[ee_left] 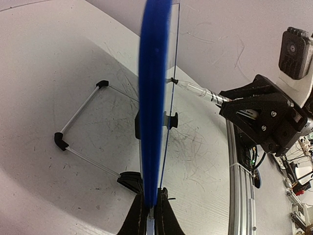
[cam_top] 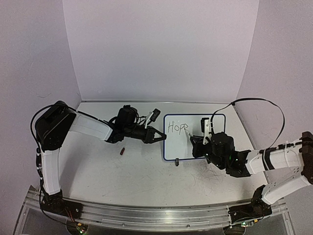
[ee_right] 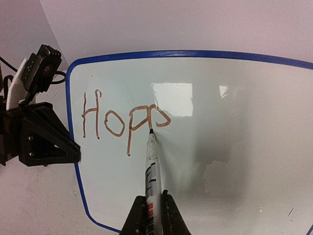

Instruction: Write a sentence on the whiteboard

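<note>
sentence: we have only "Hope" on board, rest pending
left gripper: clamped on board edge
right gripper: clamped on marker

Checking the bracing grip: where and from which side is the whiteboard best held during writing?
Probably its thin blue frame edge nearest the left arm, pinched from that side: the whiteboard stands propped up, and this leaves the face clear for the marker.
</note>
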Controlling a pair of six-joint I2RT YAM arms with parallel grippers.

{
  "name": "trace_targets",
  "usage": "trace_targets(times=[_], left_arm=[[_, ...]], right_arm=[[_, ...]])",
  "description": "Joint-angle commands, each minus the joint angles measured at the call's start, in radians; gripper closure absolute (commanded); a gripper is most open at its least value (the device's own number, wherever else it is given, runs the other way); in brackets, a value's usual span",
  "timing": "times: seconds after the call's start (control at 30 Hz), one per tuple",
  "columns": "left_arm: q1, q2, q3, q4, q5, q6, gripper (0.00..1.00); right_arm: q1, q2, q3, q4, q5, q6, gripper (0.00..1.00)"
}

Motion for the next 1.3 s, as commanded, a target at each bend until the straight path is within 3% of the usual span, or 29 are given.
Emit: trace_targets(times=[0.0,0.4,0.67,0.8,0.93,1.27], left_arm=[[-0.003,-0.071,0.000,0.023,0.032,0.016,1.00],[-0.003,-0.071,-0.003,0.019,0.028,0.017,1.00],[-0.003,-0.080,-0.014,0.016,0.012,0.013,0.99],[-0.003,-0.092,-0.018,0.015,0.001,-0.001,0.91],[-0.002,-0.092,-0.016,0.015,-0.006,-0.020,0.77],[0.024,-0.100,-0.029,0.015,-0.011,-0.052,0.63]], right_arm=[[-0.005,-0.017,-0.025,-0.067,0.031,0.023,1.00],[-0.005,-0.049,-0.023,-0.099,0.087,0.040,1.00],[-0.007,-0.310,-0.081,-0.065,0.015,-0.085,1.00],[-0.018,-0.385,-0.126,-0.074,0.005,-0.032,1.00],[-0.018,-0.316,-0.092,-0.057,-0.009,-0.062,1.00],[-0.019,-0.306,-0.120,0.026,0.001,-0.172,1.00]])
